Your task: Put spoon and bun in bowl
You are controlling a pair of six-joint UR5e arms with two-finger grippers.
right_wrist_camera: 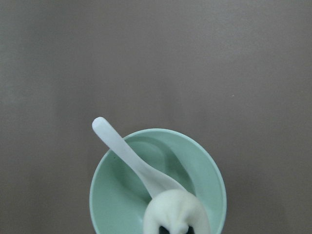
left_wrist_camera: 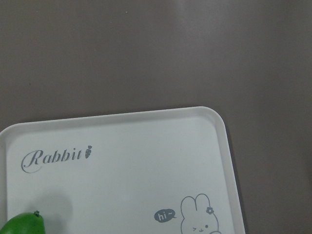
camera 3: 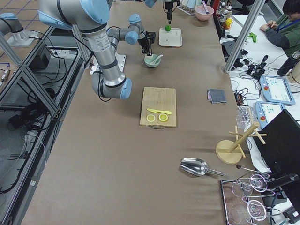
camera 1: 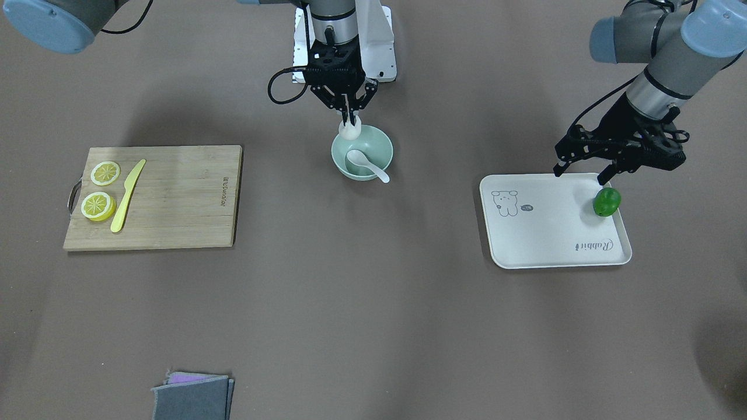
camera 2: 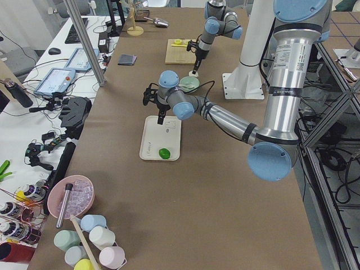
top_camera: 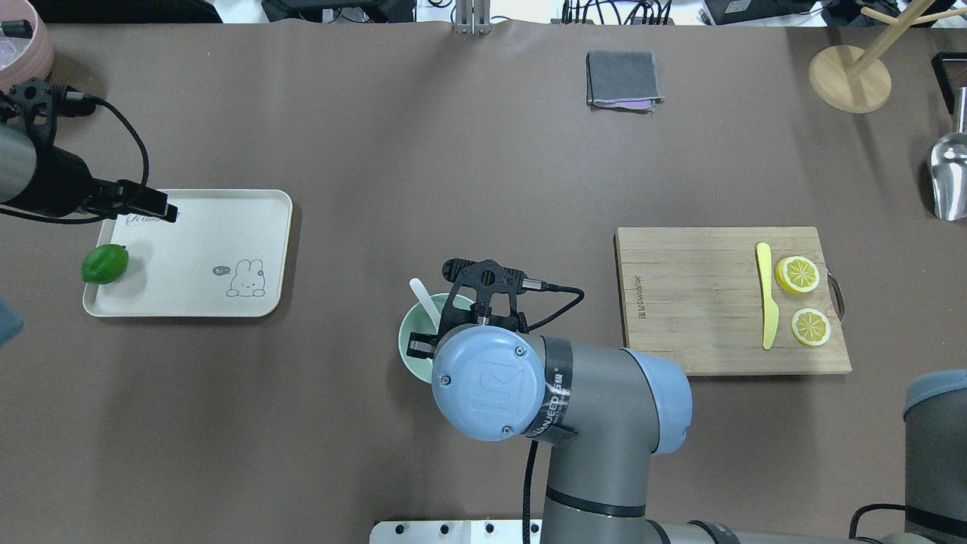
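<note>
The mint-green bowl [camera 1: 386, 150] stands at mid-table near the robot's base. The white spoon [camera 1: 366, 165] lies in it, scoop up, handle resting over the rim. My right gripper [camera 1: 350, 123] is shut on the white bun [camera 1: 351, 130] and holds it just above the bowl's rim on the robot's side. The right wrist view shows the bun [right_wrist_camera: 175, 212] over the bowl [right_wrist_camera: 214, 176] and spoon [right_wrist_camera: 130, 155]. My left gripper [camera 1: 582, 175] is open and empty above the cream tray's back edge. In the overhead view the right wrist hides the bun.
The cream rabbit tray [camera 1: 543, 233] holds a green lime [camera 1: 607, 202]. A wooden cutting board [camera 1: 175, 198] carries two lemon slices [camera 1: 105, 173] and a yellow knife [camera 1: 127, 195]. A grey folded cloth [camera 1: 192, 396] lies at the operators' edge.
</note>
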